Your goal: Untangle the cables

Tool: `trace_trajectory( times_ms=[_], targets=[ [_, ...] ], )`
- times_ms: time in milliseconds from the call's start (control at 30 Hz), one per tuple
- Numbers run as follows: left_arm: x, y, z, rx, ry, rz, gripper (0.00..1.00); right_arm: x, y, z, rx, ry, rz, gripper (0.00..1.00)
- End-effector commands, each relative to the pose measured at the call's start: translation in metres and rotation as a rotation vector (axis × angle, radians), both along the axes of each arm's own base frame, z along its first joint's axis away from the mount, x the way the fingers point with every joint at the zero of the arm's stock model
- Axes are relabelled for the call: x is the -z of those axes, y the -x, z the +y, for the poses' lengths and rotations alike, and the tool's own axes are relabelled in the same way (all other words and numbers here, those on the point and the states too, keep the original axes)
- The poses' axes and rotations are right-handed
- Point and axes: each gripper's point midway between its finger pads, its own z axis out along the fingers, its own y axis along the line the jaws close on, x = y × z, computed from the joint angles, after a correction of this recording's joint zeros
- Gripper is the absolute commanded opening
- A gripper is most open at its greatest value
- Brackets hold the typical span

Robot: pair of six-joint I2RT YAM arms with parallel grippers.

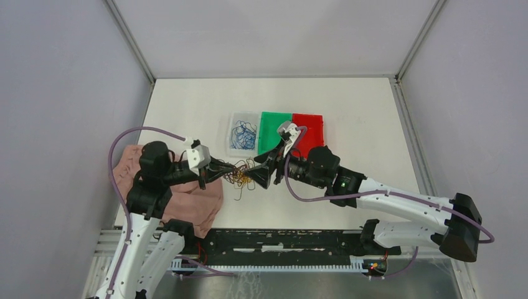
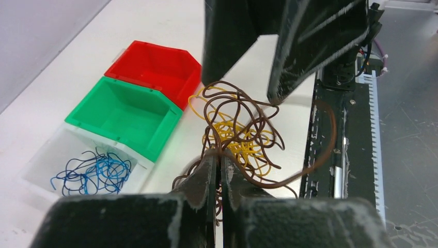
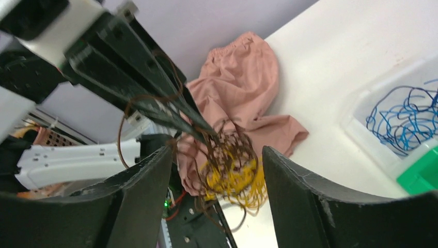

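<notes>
Pinched tight between the fingertips of the left gripper: a few brown strands of the cables; rest of that brown-and-yellow tangle bunched just beyond those tips; spread wide on either side of the same tangle: the fingers of the right gripper; past both sets of fingers, on the far side: a clear bin holding blue cables, then a green bin and a red bin; behind the left fingers: a pink cloth

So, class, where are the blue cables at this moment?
In the top view, the blue cables lie inside the clear bin, directly left of the green bin and beyond the brown and yellow tangle at mid-table.
</notes>
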Motion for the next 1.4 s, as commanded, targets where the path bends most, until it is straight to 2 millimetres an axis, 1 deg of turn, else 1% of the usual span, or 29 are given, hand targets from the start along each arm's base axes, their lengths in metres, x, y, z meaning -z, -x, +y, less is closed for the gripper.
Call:
trace_trajectory(
  times_ms=[0, 67, 167, 333, 400, 467, 533, 600, 633, 700, 733, 833, 900, 1067, 1100, 1133, 1167, 1200, 1267, 1300, 1367],
  targets=[
    [-0.042, -0.003, -0.004, -0.035, 0.105, -0.037, 0.03, 0.001, 0.009, -0.016, -0.016, -0.009, -0.063, 0.72],
    [-0.046, -0.002, -0.006, -0.037, 0.143, -0.002, 0.03, 0.003, 0.011, -0.018, -0.018, -0.015, -0.068, 0.72],
    [-0.052, -0.002, -0.008, -0.043, 0.188, 0.042, 0.03, -0.001, 0.008, -0.013, -0.014, -0.026, -0.072, 0.71],
    [-0.060, 0.001, -0.010, -0.041, 0.237, 0.123, 0.03, -0.014, -0.013, 0.002, 0.072, -0.056, -0.079, 0.68],
    [-0.062, 0.004, -0.011, -0.036, 0.248, 0.154, 0.03, -0.013, -0.021, 0.006, 0.120, -0.039, -0.081, 0.63],
    [-0.064, 0.007, -0.012, -0.028, 0.258, 0.181, 0.03, -0.006, -0.029, 0.004, 0.173, -0.004, -0.082, 0.58],
    [-0.067, 0.012, -0.013, -0.013, 0.266, 0.200, 0.03, 0.000, -0.038, -0.005, 0.248, 0.019, -0.078, 0.53],
    [-0.071, 0.016, -0.013, -0.006, 0.274, 0.215, 0.03, 0.009, -0.044, -0.020, 0.316, 0.030, -0.080, 0.48],
    [-0.072, 0.017, -0.013, -0.005, 0.273, 0.220, 0.03, 0.012, -0.047, -0.028, 0.353, 0.036, -0.081, 0.45],
    [-0.074, 0.018, -0.012, -0.008, 0.269, 0.210, 0.03, 0.026, -0.051, -0.046, 0.415, 0.064, -0.080, 0.37],
    [-0.075, 0.017, -0.012, -0.013, 0.266, 0.206, 0.03, 0.028, -0.052, -0.056, 0.446, 0.065, -0.082, 0.34],
    [-0.074, 0.014, -0.010, -0.034, 0.254, 0.183, 0.03, 0.038, -0.053, -0.080, 0.512, 0.065, -0.079, 0.26],
    [-0.073, 0.010, -0.008, -0.056, 0.242, 0.154, 0.03, 0.043, -0.051, -0.093, 0.540, 0.062, -0.073, 0.22],
    [-0.075, -0.004, -0.001, -0.139, 0.228, 0.089, 0.03, 0.053, -0.046, -0.115, 0.570, 0.074, -0.058, 0.12],
    [-0.076, -0.006, 0.000, -0.148, 0.226, 0.079, 0.03, 0.055, -0.045, -0.119, 0.577, 0.073, -0.054, 0.11],
    [-0.077, -0.007, 0.000, -0.155, 0.226, 0.075, 0.03, 0.055, -0.044, -0.122, 0.579, 0.065, -0.050, 0.12],
    [-0.077, -0.008, 0.000, -0.157, 0.226, 0.074, 0.03, 0.054, -0.041, -0.121, 0.562, 0.053, -0.048, 0.15],
    [-0.077, -0.008, 0.000, -0.157, 0.227, 0.079, 0.03, 0.050, -0.037, -0.117, 0.528, 0.039, -0.059, 0.21],
    [-0.076, -0.008, -0.001, -0.153, 0.239, 0.105, 0.03, 0.039, -0.027, -0.101, 0.427, 0.013, -0.091, 0.40],
    [-0.077, -0.008, -0.002, -0.151, 0.245, 0.114, 0.03, 0.034, -0.022, -0.092, 0.377, 0.007, -0.105, 0.47],
    [-0.079, -0.008, -0.003, -0.144, 0.261, 0.131, 0.03, 0.028, -0.016, -0.078, 0.311, -0.012, -0.124, 0.58]
  ],
)
